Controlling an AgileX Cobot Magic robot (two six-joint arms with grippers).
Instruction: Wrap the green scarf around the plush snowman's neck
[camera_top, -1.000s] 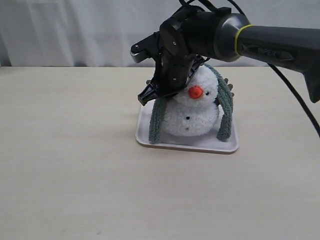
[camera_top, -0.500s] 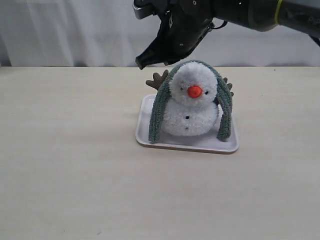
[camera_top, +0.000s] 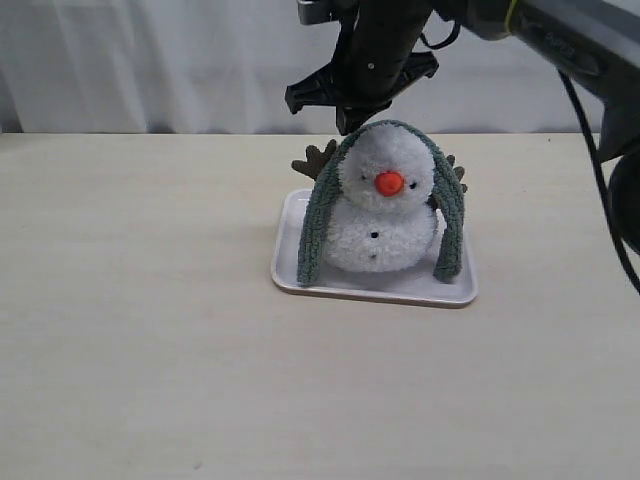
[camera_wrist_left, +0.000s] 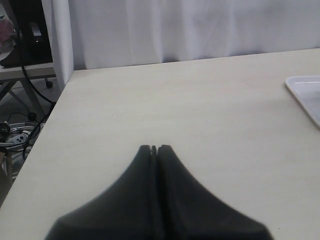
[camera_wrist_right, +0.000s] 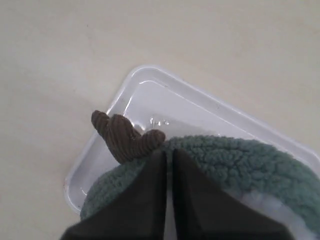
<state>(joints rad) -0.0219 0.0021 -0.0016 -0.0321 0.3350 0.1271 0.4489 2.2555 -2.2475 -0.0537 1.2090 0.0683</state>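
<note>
The plush snowman (camera_top: 385, 238) stands upright on a white tray (camera_top: 290, 272). The green scarf (camera_top: 318, 215) lies over the top of its head, not in the neck crease (camera_top: 352, 205), and its two ends hang down to the tray on either side. My right gripper (camera_top: 346, 123) hovers just above the head's rear left, shut and holding nothing. The right wrist view shows its tips (camera_wrist_right: 169, 151) over the scarf (camera_wrist_right: 235, 160), beside a brown branch arm (camera_wrist_right: 125, 137). My left gripper (camera_wrist_left: 155, 148) is shut and empty over bare table, away from the tray.
The tray's rim (camera_wrist_right: 145, 82) sits on a pale wooden table, and one corner (camera_wrist_left: 305, 92) shows in the left wrist view. A white curtain hangs behind. The table's left edge drops off toward cables and furniture (camera_wrist_left: 20, 125).
My right gripper has risen from in front of the snowman's head and left shoulder to above the head. The scarf stays draped over the head, and the snowman's face now shows.
</note>
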